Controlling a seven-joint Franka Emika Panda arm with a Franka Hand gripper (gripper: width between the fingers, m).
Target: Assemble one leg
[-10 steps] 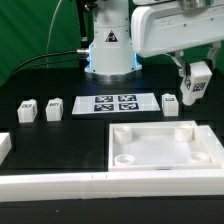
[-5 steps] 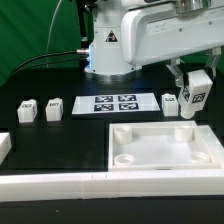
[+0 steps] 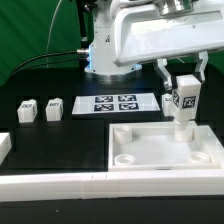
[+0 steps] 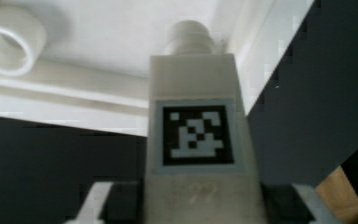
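Observation:
My gripper [image 3: 184, 84] is shut on a leg [image 3: 186, 100], a white block with a black-and-white tag and a round peg pointing down. It hangs upright over the far corner of the white tray [image 3: 160, 160], on the exterior view's right. In the wrist view the leg [image 4: 197, 130] fills the middle between my fingers [image 4: 105, 200], its peg tip over the inside of the tray. Two more legs [image 3: 27, 110] [image 3: 53, 107] stand on the exterior view's left. Another leg [image 3: 168, 101] stands just beside the held one.
The marker board [image 3: 113, 103] lies between the loose legs, behind the tray. A long white bar [image 3: 90, 186] lies along the front, with a white block [image 3: 4, 146] at the exterior view's left edge. The robot base [image 3: 105, 55] stands behind.
My arm has moved toward the exterior view's left, carrying the leg from beyond the tray's corner to over that corner.

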